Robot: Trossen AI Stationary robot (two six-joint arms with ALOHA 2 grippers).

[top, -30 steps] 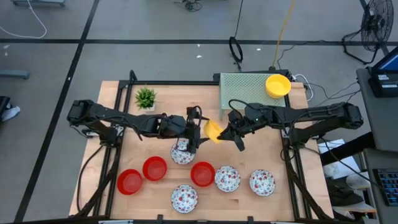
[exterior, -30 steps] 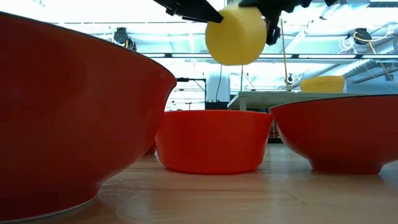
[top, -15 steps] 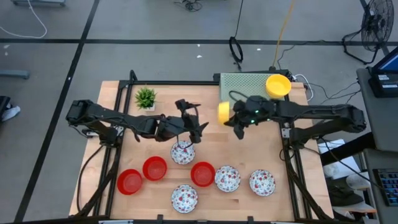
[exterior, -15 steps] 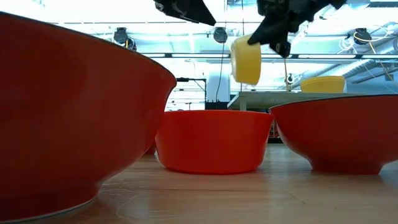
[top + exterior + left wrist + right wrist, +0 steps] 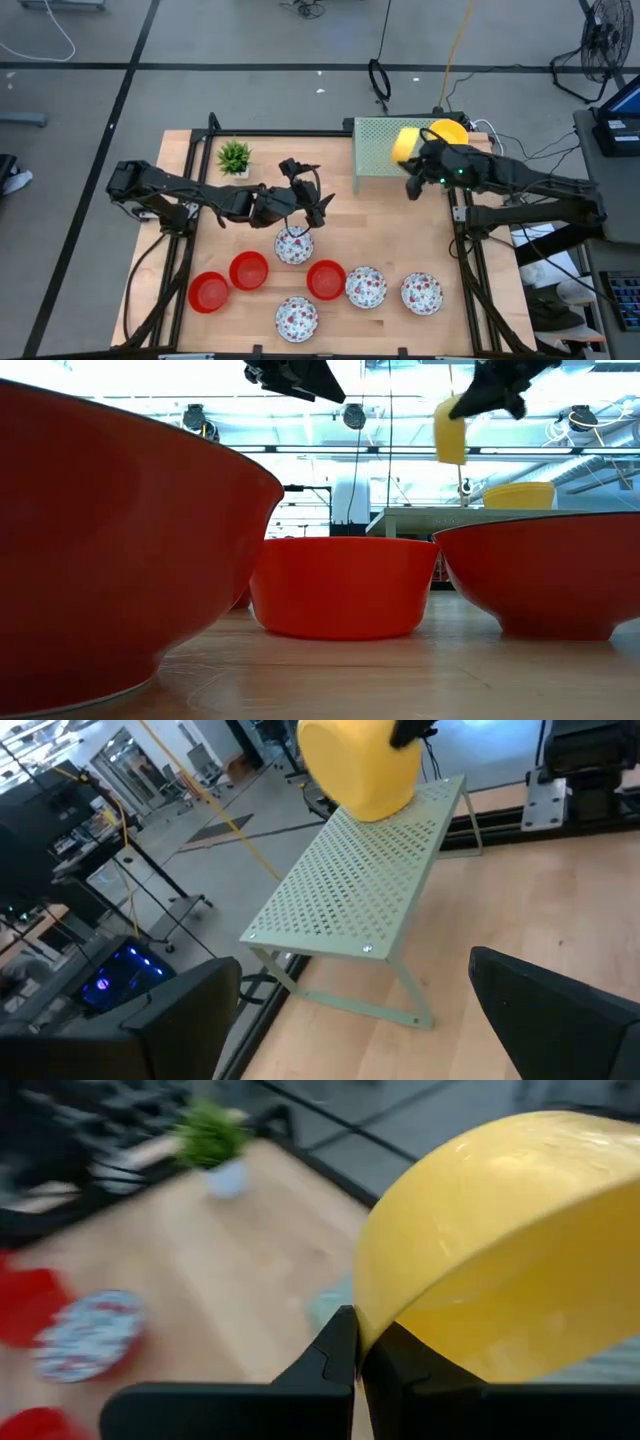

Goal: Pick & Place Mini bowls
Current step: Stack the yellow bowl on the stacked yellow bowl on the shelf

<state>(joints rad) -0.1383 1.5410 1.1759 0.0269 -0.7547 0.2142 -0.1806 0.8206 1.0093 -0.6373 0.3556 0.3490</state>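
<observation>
at the near edge of the table lies one speckled white bowl, with a speckled pair just behind it to the right. three red bowls sit in the same band; in the low view they crowd the lens, the nearest red bowl cut off at the left edge and hiding most of the table beyond it. one more speckled bowl rests mid-table, partly covered by the left tool, which hangs above it with its fingers spread apart and nothing between them. farther back, the right tool is clamped on the rim of a yellow bowl, held tipped on edge in the air over the green perforated shelf; in the right wrist view the fingers pinch the yellow bowl's wall and the bowl fills most of the picture, blurring what lies past it. a second yellow bowl sits on the shelf just behind, half hidden by the right arm. a small green potted plant stands at the table's far left corner.
</observation>
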